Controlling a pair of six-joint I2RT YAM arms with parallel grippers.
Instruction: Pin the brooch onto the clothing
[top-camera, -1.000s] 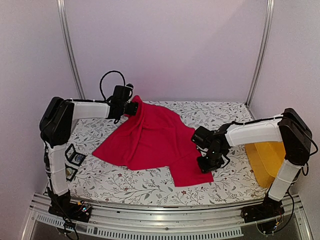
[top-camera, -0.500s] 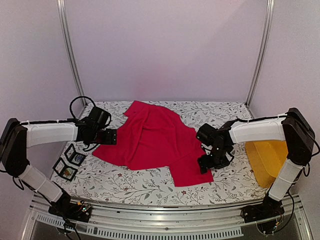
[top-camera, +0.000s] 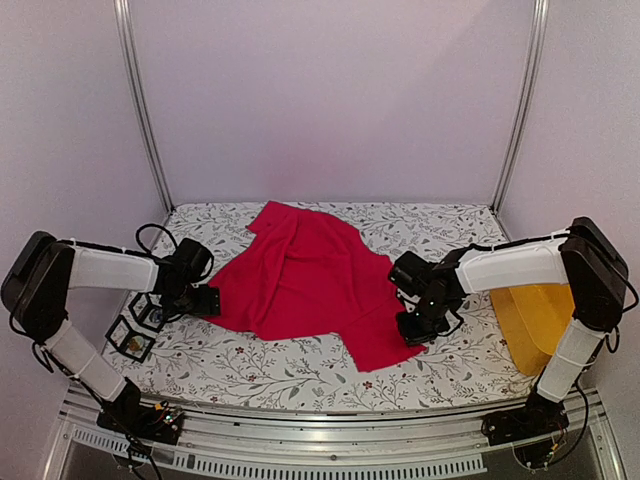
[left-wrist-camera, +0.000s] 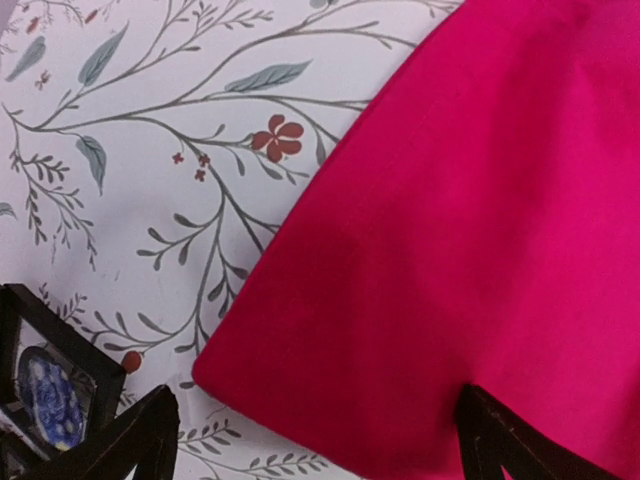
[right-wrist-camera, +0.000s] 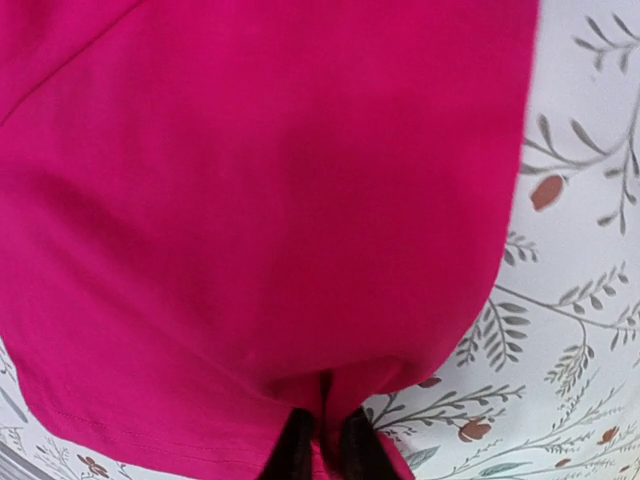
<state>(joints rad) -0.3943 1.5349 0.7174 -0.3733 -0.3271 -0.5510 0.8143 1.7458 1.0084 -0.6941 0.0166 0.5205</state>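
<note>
Top view: the left arm reaches out low and nearly level, its left gripper at the near-left corner of the red T-shirt spread on the worktop; a second ago it was raised, lifting the far corner. The right arm bends inward, and the right gripper is still on the shirt's flap.

Left wrist: jaws spread wide, the shirt corner just ahead between them and a black-framed box to their left.

Right wrist: fingers pinched tight on the hem.
</note>
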